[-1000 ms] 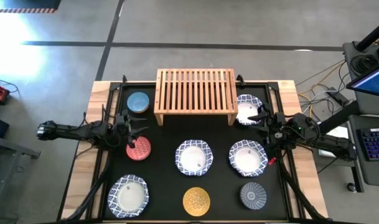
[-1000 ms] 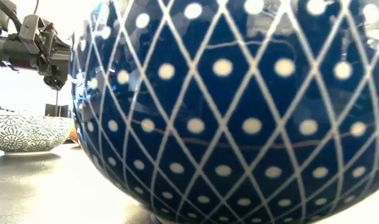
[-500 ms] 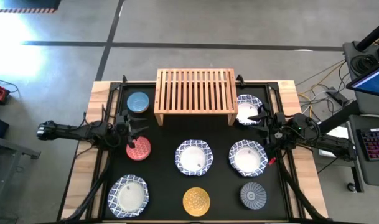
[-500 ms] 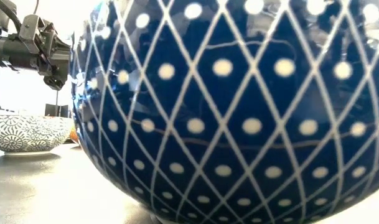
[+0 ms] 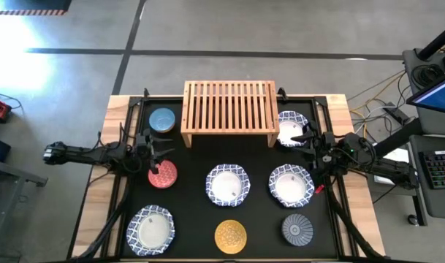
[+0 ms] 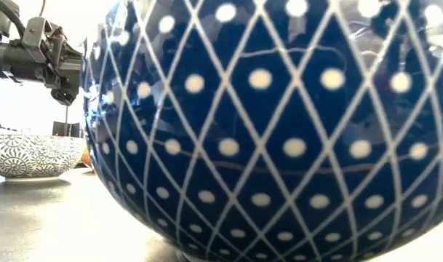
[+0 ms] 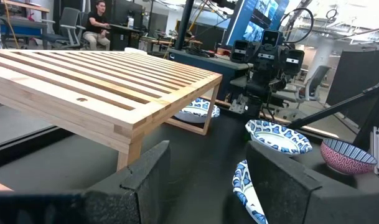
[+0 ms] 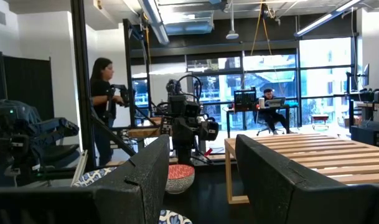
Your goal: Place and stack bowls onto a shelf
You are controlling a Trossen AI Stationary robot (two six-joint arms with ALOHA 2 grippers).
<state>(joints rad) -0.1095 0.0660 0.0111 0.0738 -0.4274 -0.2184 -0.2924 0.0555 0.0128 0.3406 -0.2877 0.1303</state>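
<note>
The light-wood slatted shelf stands at the far middle of the black mat; nothing is on it. Blue bowl sits left of it, a white patterned bowl right of it. Red bowl, two white bowls, a white bowl, yellow bowl and dark grey bowl rest on the mat. My left gripper is open and empty, just beyond the red bowl. My right gripper is open and empty between the two right white bowls.
In the low view a blue-and-white patterned bowl wall fills most of the picture. The mat's raised black frame runs along both sides. People stand and sit in the room beyond. Cables and a keyboard lie right of the table.
</note>
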